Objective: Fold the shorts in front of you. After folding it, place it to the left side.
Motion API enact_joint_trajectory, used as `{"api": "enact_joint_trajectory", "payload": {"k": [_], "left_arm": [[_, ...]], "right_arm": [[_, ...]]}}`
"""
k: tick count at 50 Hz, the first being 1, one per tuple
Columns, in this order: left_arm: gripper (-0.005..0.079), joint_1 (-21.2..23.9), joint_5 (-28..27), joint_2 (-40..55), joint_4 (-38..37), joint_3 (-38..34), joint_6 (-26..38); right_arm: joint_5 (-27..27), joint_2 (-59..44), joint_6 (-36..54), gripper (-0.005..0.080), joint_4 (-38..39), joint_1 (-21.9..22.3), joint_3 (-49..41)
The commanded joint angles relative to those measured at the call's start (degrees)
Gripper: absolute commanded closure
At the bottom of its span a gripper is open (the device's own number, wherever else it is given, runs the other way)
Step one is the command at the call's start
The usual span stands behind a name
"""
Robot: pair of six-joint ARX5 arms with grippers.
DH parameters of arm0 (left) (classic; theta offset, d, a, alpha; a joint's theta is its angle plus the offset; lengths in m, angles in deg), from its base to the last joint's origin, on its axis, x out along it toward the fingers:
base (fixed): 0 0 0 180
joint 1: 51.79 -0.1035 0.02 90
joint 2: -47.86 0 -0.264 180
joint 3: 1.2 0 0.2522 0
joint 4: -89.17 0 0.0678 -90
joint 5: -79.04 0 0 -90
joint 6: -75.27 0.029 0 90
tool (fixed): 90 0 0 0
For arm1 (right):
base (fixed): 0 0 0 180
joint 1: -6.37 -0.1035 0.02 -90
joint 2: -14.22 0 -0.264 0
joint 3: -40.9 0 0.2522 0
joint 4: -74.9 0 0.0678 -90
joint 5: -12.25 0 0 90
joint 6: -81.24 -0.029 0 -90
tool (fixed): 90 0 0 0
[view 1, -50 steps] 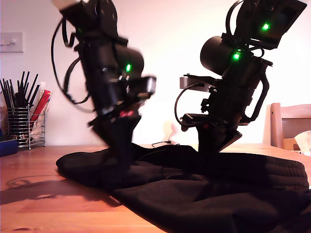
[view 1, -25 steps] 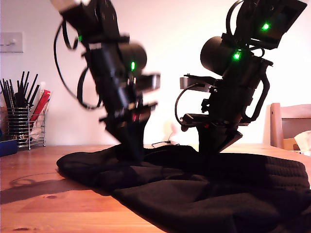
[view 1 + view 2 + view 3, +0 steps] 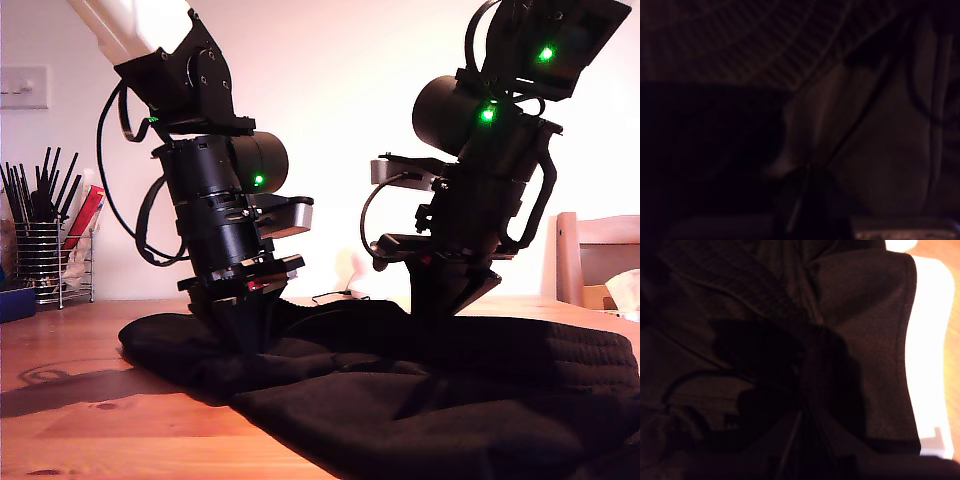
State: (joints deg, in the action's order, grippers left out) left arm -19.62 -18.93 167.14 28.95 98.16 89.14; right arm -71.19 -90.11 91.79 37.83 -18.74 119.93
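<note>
Both grippers sunk in shorts [image 3: 420,380] on tabletop [image 3: 90,420]; jaw state cannot be told. Cloth best pinched firmly, lifted evenly.

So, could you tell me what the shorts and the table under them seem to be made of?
The shorts look like a soft, matte black fabric, possibly knit: they wrinkle and slump in folds, and a ribbed band shows in the second wrist view. The table looks like wood with a smooth, slightly glossy finish: orange-brown grain and knots, with a faint sheen.
</note>
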Motion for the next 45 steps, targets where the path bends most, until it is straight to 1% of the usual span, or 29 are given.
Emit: {"api": "enact_joint_trajectory", "payload": {"k": [1, 16, 21, 27, 37, 45], "left_arm": [[0.0762, 0.1, 1.9, 2.3, -3.9, -3.6, 0.0], [0.0762, 1.0, 3.4, 2.3, -13.6, -3.8, -0.4], [0.0762, 1.5, 4.5, 2.3, -15.0, -3.8, -0.4], [0.0762, 1.8, 4.6, 2.3, -15.5, -3.8, -0.4], [0.0762, 1.8, 4.7, 2.3, -15.8, -3.8, -0.4], [0.0762, 1.8, 5.1, 2.3, -15.9, -3.8, -0.4]], "right_arm": [[-0.5, -1.2, -0.1, 0.0765, -2.8, 0.5, -2.0], [-0.6, -1.1, -1.5, 0.0765, -5.0, 0.4, -2.0], [-0.9, -1.1, -3.1, 0.0765, -5.9, 0.4, -2.0], [-3.9, -1.1, -6.1, 0.0765, -7.3, 0.5, -2.0], [-11.4, -1.1, -4.3, 0.0763, -7.1, 1.1, -2.0], [-15.3, -1.1, -2.9, 0.0703, -4.2, 1.9, -2.0]]}}
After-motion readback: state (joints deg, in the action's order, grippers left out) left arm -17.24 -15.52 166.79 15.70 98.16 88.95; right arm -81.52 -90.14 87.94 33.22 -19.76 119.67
